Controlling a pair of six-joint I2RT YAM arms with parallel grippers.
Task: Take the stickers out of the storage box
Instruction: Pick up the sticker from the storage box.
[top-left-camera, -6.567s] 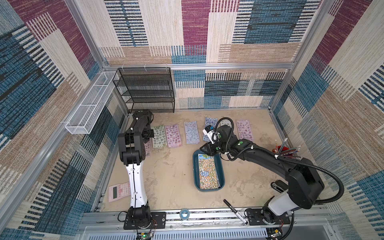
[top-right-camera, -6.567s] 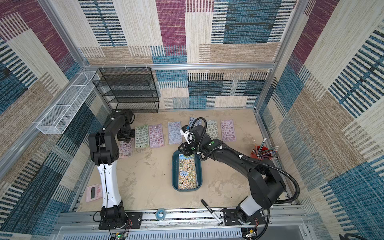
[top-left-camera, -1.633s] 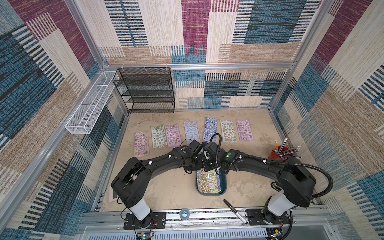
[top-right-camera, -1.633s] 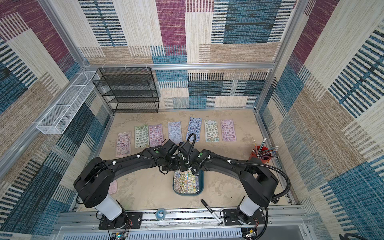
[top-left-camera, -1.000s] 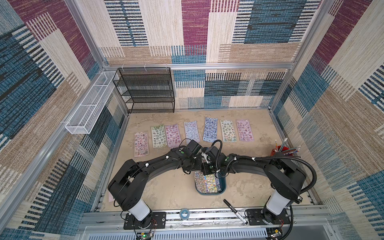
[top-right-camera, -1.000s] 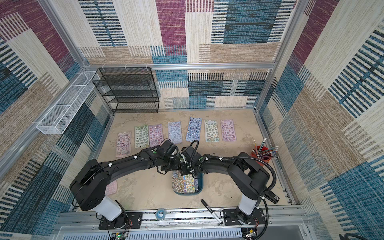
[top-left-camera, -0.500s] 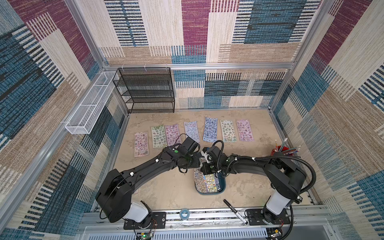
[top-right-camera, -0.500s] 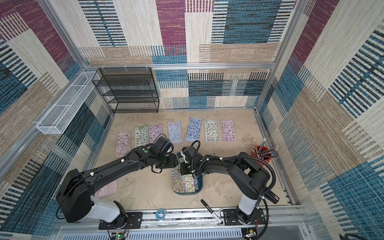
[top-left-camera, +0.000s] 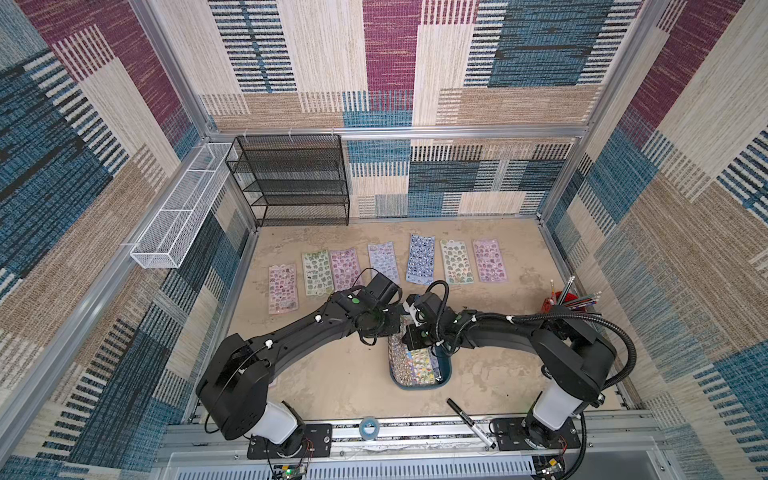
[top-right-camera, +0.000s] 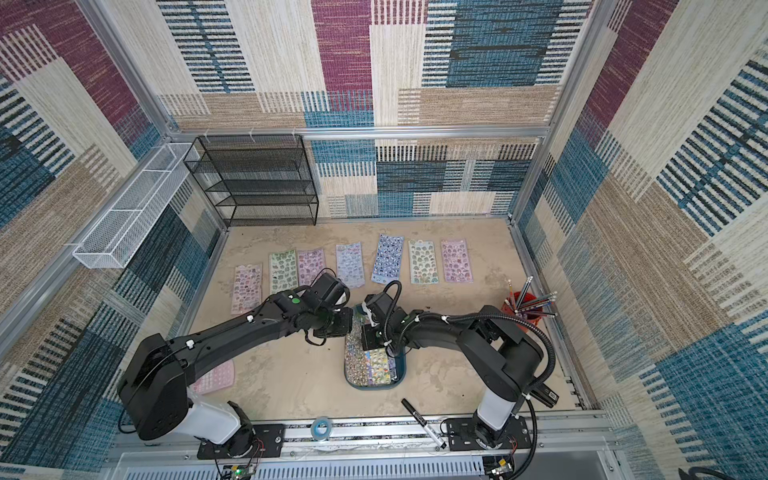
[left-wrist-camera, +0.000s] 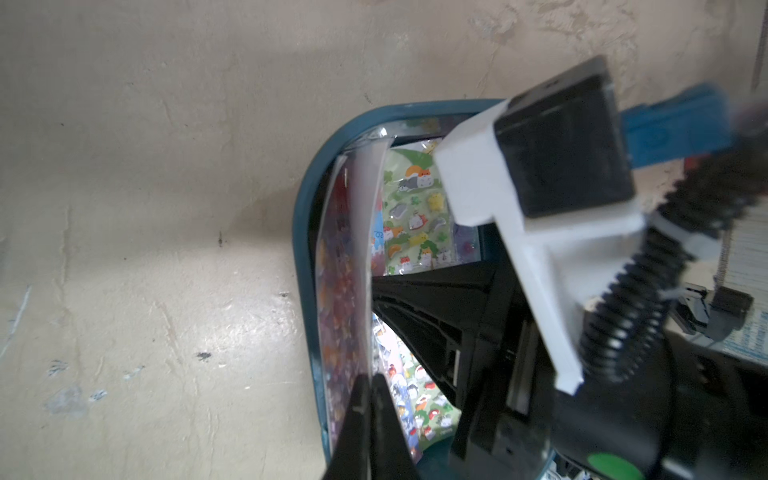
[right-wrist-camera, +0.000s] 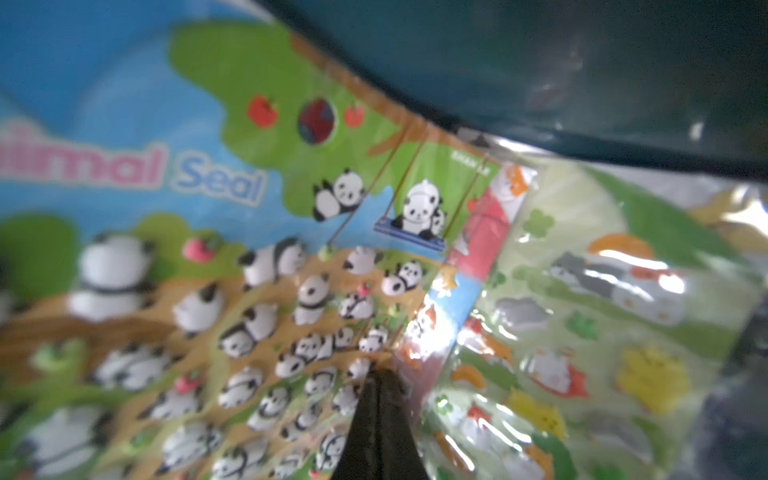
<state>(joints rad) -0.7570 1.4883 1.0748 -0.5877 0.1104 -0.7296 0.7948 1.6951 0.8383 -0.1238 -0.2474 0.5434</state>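
The storage box (top-left-camera: 420, 385) (top-right-camera: 374, 387), a dark teal tray, lies at the table's front middle with stickers (top-left-camera: 417, 365) (top-right-camera: 372, 368) stacked in it. In the left wrist view my left gripper (left-wrist-camera: 369, 380) is shut on the edge of one sticker sheet (left-wrist-camera: 345, 270), which stands tilted up along the box's left wall (left-wrist-camera: 302, 232). My right gripper (right-wrist-camera: 380, 374) is shut, its tip resting on the edge of a panda sheet (right-wrist-camera: 249, 291) inside the box. Both arms meet over the box's far end. Several more stickers (top-left-camera: 419, 257) (top-right-camera: 386, 259) lie in a row on the table behind.
A black mesh rack (top-left-camera: 299, 183) stands at the back left, with a white wire basket (top-left-camera: 178, 212) on the left wall. A red pencil cup (top-left-camera: 561, 301) is at the right. A black marker (top-left-camera: 469, 419) and a tape roll (top-left-camera: 368, 426) lie at the front edge. A pink keypad slab (top-right-camera: 214, 376) lies front left.
My left gripper has closed on the sheet's edge at the box's left side, and its arm has swung in to the right. The right gripper has closed in the box.
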